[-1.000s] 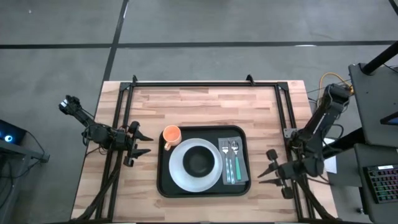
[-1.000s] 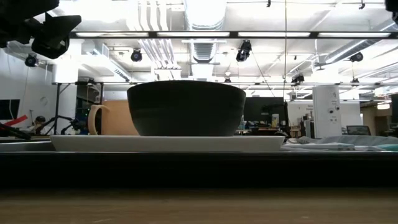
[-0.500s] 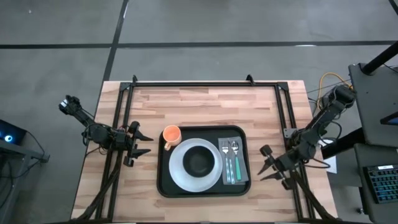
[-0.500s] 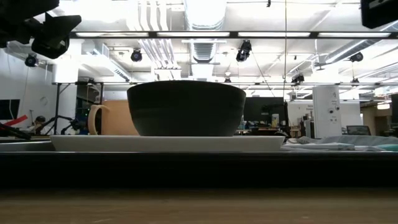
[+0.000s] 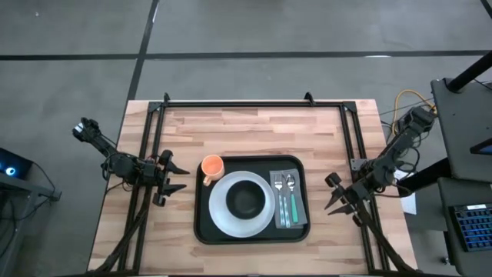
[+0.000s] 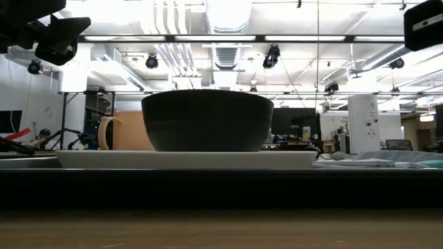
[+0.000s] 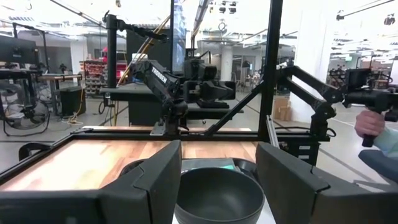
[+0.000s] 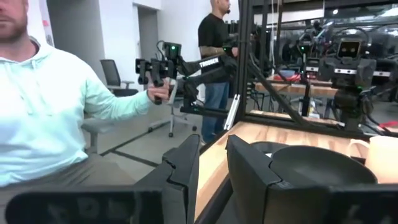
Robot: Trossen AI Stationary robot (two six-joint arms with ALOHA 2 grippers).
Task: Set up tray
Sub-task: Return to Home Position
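The tray point(image 5: 201, 228) lies on the surface point(image 5: 254, 131), midway between its left and right edges. It looks fully laid, so nothing needs holding. The left hand point(image 5: 181, 178) near the left edge and the right hand point(image 5: 332, 196) near the right edge hang released and empty, apparently parked clear.

Dark left arm point(image 5: 115, 161), dark right arm point(image 5: 388, 158) — slim jointed links, white lettering on a link, tapered black jaws.
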